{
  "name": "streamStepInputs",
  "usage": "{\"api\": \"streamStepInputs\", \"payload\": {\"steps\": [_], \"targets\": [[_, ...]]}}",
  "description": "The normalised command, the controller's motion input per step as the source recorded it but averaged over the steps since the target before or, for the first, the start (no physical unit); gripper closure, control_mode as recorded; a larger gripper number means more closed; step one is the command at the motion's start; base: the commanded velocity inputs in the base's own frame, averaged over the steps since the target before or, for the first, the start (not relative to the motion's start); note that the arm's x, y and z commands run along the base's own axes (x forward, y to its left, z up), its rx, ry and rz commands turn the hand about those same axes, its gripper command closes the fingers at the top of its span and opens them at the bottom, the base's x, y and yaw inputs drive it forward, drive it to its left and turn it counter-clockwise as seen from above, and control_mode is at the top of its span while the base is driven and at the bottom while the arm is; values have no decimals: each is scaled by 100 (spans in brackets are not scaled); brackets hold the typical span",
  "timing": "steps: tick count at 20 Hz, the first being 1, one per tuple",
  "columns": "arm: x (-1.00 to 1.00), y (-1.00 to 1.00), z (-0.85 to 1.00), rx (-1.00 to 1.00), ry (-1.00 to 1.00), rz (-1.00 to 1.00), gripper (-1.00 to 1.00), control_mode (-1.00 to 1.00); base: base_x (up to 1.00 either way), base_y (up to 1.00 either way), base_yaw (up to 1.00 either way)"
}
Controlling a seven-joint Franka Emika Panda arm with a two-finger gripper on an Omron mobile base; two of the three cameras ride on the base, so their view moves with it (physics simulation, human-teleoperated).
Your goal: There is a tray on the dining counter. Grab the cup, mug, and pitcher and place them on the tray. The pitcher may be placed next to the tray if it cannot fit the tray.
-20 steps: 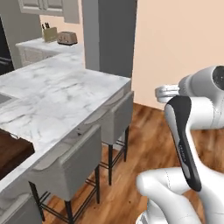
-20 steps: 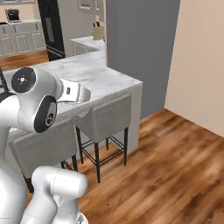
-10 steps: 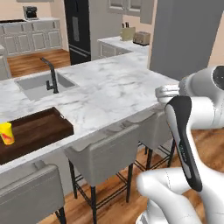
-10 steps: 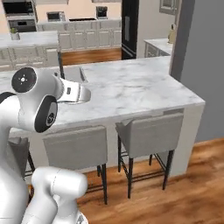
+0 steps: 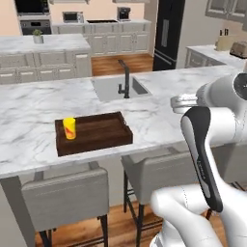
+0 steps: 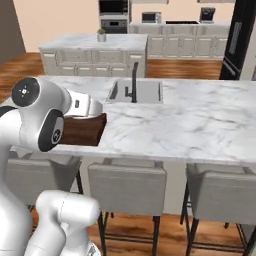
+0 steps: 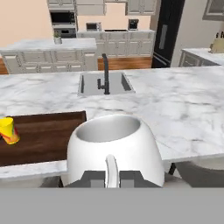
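**A:** Where's the mug (image 7: pixel 114 146) at this moment, and why is it carried that way?

**B:** It sits upright in the gripper (image 7: pixel 110 176), right in front of the hand camera, mouth up. The fingers (image 7: pixel 93 177) are clenched on its handle, which faces the hand. I'd judge that keeps it level so it can be set straight down. It hangs at the near edge of the counter (image 5: pixel 159 113), not yet over the tray (image 5: pixel 96 132).

**A:** And the tray?

**B:** Flat on the counter, just in front of the sink (image 5: pixel 113 88), with its long side along the near edge. From the left base view the arm is well to its right, so the mug still has to travel sideways.

**A:** Anything on it already?

**B:** One yellow cup (image 5: pixel 70 128), upright at the tray's left end. That leaves most of the wood bare, probably enough for the mug beside it.

**A:** Give me the count.

**B:** One tray, one cup, one mug. I can't find the pitcher anywhere on the counter. One sink with one black faucet (image 5: pixel 124 79).

**A:** Further out?

**B:** Three grey stools (image 6: pixel 127 187) tucked under the near edge in the right base view. Behind the counter, a second marble island (image 6: pixel 95 46) with one small potted plant (image 6: pixel 102 34), and a black fridge (image 5: pixel 169 34) to the right.
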Motion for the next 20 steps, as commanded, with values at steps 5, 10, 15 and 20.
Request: {"api": "streamStepInputs", "payload": {"steps": [5, 10, 15, 20], "targets": [[0, 0, 0, 0, 0, 0, 100, 100, 59, -5, 28], [0, 0, 0, 0, 0, 0, 100, 100, 47, -4, 15], [0, 0, 0, 0, 0, 0, 100, 100, 67, -4, 15], [0, 0, 0, 0, 0, 0, 100, 100, 22, 0, 10]]}}
